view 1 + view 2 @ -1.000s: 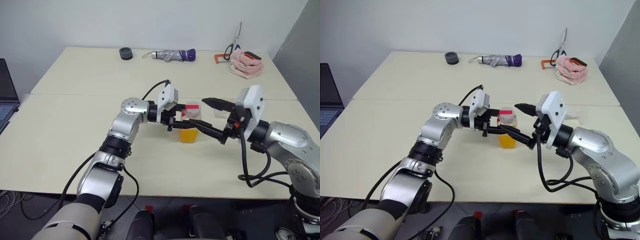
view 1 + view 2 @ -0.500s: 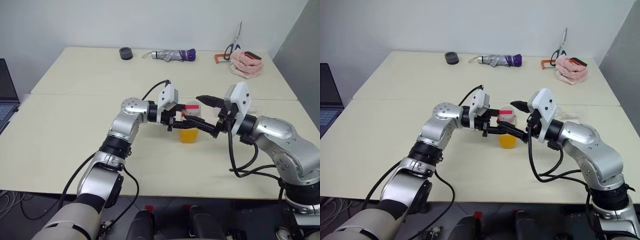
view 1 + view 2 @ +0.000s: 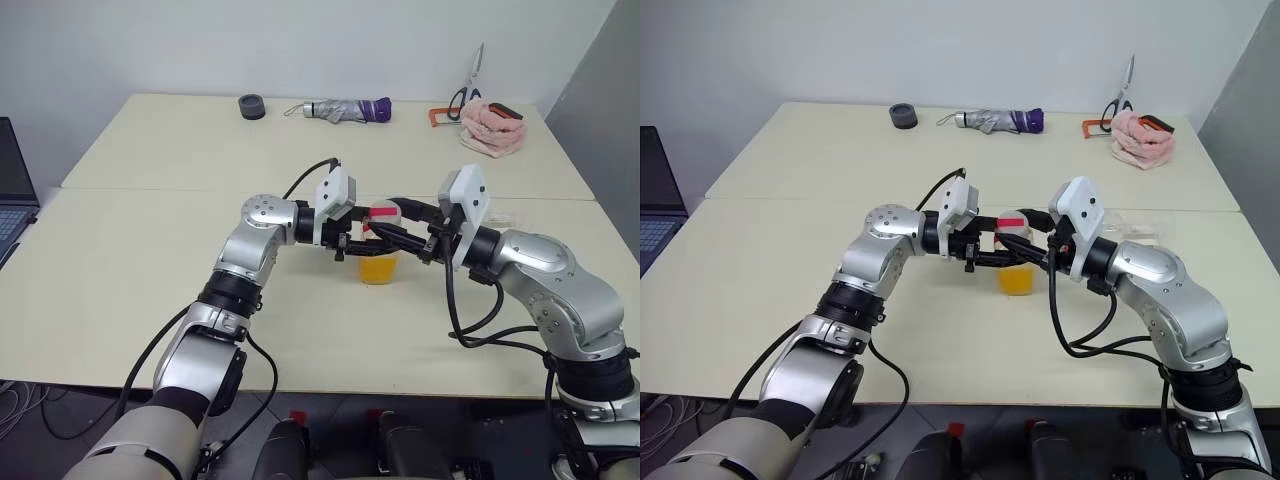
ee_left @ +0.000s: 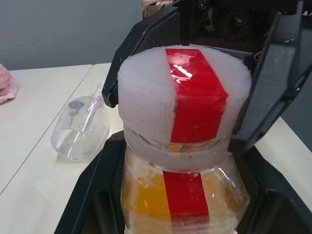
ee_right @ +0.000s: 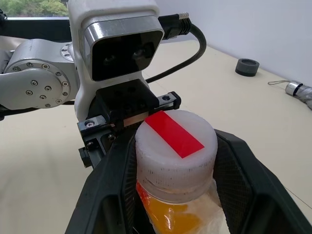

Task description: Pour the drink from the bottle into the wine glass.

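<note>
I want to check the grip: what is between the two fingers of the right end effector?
The bottle's white-and-red cap sits between the right end effector's fingers, seen in the right wrist view.

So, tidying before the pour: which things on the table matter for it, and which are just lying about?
For the job: bottle with its orange drink; wine glass, lying on its side.

Lying about: folded umbrella, scissors, pink cloth, black ring, laptop.

The right claw is moving in toward the bottle. Its fingers are closing around the cap.
</note>
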